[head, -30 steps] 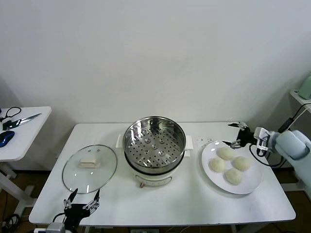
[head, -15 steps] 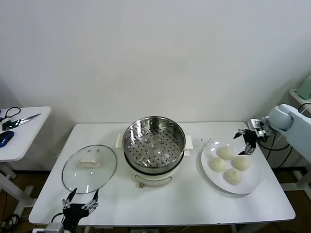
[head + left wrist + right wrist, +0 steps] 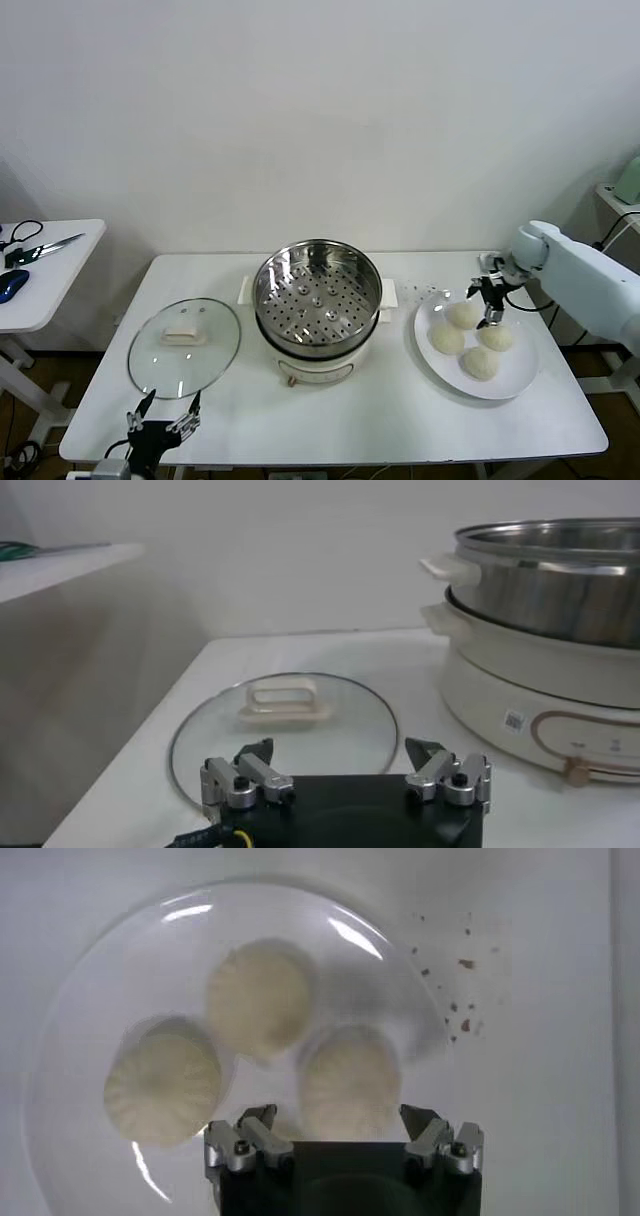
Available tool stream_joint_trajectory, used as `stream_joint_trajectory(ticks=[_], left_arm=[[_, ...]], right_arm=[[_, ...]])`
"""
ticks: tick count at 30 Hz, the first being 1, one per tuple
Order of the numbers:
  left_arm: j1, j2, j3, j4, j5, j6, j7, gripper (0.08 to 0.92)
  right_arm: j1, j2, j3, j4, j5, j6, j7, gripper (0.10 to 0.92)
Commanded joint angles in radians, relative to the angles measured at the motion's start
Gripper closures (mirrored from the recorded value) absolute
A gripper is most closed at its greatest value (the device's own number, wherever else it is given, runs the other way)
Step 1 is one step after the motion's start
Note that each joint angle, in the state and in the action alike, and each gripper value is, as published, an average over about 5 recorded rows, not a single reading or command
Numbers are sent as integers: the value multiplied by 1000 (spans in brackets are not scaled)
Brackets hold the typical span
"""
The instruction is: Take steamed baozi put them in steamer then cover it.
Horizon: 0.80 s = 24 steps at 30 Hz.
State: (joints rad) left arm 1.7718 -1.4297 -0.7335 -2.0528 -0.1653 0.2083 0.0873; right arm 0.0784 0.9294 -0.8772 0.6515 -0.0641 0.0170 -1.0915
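The left pincer (image 3: 164, 424) waits released at the near edge of the desk (image 3: 330, 420), with the lid (image 3: 185, 346) lying flat just beyond it. To its right stands the steamer (image 3: 318, 296), uncovered, its holed tray bare. Further right, the right pincer (image 3: 487, 301) hangs released, fingers pointing down, over the far side of the plate (image 3: 520, 375). The four buns (image 3: 463, 316) sit there; one lies directly beneath it, the rest just nearer the robot. That arm is clearly nearer them. Nothing stands between plate and steamer.
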Motion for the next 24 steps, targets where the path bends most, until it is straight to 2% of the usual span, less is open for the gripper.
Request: stream_joint_trajectory(ticks=[1,7,15,19,24], left_arm=[[1,1,1,9,1,-8,0,177],[1,2,2,16,4,-12,0,177],[8,-2,1,3,7,-11,-1,177],[8,-5,2,1,8,-13,-1,177],[9,-6,4,-2,10,-16,-2,177]], right_arm=[[-24,70,46,-104,-64,10,31,207],[-29,78,63,-100,-58,6,40,261],[-6,55,24,-61,-32,-12,18,428],[60,12,-38,43,33,-18,12,447],[355,-64,-310,256,198,29,-10,447]])
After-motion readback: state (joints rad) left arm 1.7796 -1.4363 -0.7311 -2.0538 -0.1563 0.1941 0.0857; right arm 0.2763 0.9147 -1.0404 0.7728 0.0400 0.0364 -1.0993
